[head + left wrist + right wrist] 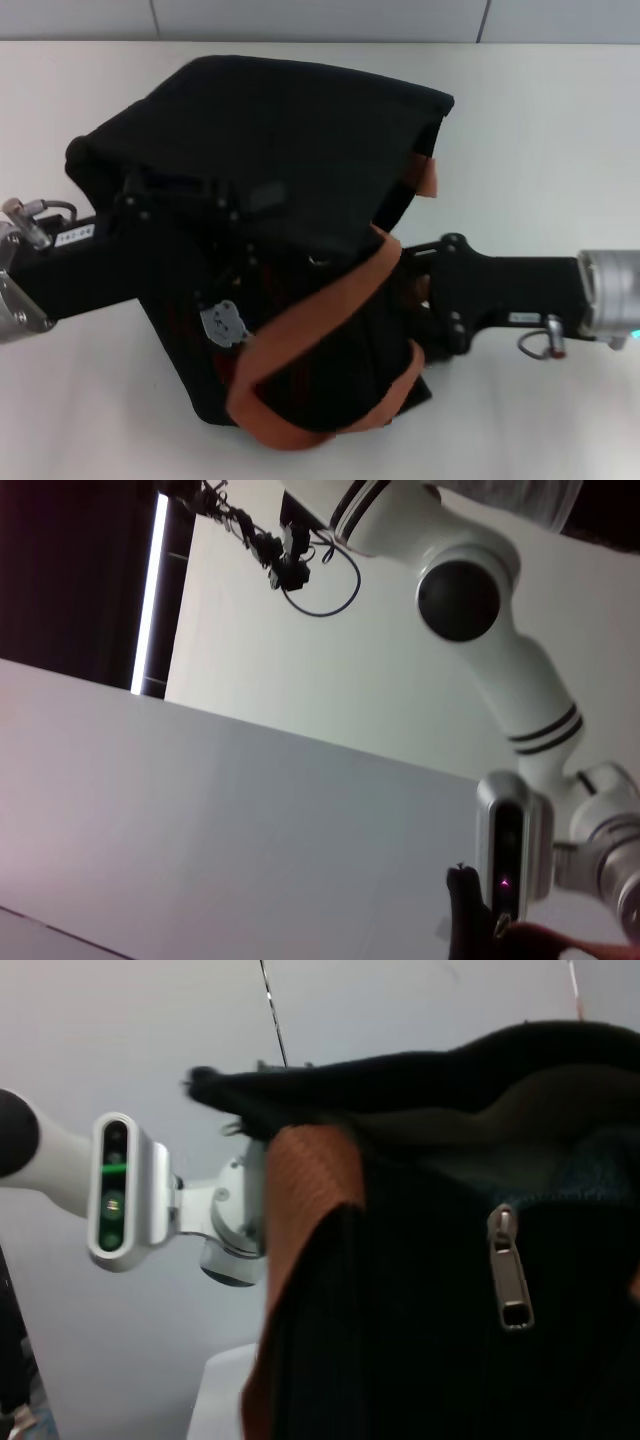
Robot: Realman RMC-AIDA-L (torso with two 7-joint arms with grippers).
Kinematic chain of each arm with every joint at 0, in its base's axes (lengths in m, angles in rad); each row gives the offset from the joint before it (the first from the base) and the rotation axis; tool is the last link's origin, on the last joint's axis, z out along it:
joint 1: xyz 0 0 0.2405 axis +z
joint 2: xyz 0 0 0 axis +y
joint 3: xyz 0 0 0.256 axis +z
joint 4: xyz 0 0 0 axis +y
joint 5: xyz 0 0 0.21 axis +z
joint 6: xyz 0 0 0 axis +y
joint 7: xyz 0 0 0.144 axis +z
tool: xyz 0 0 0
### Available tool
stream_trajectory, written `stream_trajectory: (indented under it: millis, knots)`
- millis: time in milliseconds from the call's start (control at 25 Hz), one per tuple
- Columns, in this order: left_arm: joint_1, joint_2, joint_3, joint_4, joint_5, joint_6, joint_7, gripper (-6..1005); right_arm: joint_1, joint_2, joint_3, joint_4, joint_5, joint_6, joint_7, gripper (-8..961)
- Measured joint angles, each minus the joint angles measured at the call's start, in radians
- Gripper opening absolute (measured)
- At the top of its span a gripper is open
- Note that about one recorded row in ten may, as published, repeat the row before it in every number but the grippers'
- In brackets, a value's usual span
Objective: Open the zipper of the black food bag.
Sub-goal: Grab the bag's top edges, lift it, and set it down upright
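Note:
The black food bag [270,150] stands upright in the middle of the white table, its orange-brown straps [310,320] looping across its near side. A small bear patch [222,322] shows on the fabric. My left gripper [140,205] grips the bag's top, black against black. From the right, my right gripper [425,290] reaches the bag's side by the straps. In the right wrist view the zipper's silver pull tab [508,1270] hangs close ahead on the black fabric, beside an orange strap [305,1220].
The white table [540,150] runs around the bag up to a pale wall at the back. The left wrist view shows mostly wall, the right arm [520,690] and a sliver of the bag [468,920].

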Motion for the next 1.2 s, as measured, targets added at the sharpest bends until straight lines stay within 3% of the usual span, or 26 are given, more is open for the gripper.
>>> stream_trajectory:
  millis: [320,520,720,800,840,1200]
  knots:
    - [-0.002,-0.001,0.063,-0.054,-0.034,-0.005,0.028,102,0.061,0.004,0.000,0.048,0.002,0.121,-0.011,299]
    - [-0.004,-0.001,0.093,-0.071,-0.037,-0.007,0.041,102,-0.013,-0.002,0.019,0.030,0.029,0.037,-0.046,304]
    - [-0.005,-0.001,0.101,-0.073,-0.038,-0.015,0.047,102,-0.124,-0.005,0.026,-0.007,0.168,-0.071,-0.146,309]
    - [-0.006,-0.001,0.102,-0.073,-0.035,-0.015,0.047,101,-0.142,-0.005,0.026,-0.009,0.199,-0.097,-0.185,426]
    - [-0.007,-0.001,0.102,-0.073,-0.034,-0.015,0.048,101,-0.145,-0.005,0.026,-0.008,0.209,-0.109,-0.205,484]
    - [-0.011,-0.001,0.123,-0.073,-0.038,-0.016,0.055,101,-0.111,0.001,0.015,0.000,0.215,-0.105,-0.227,419]
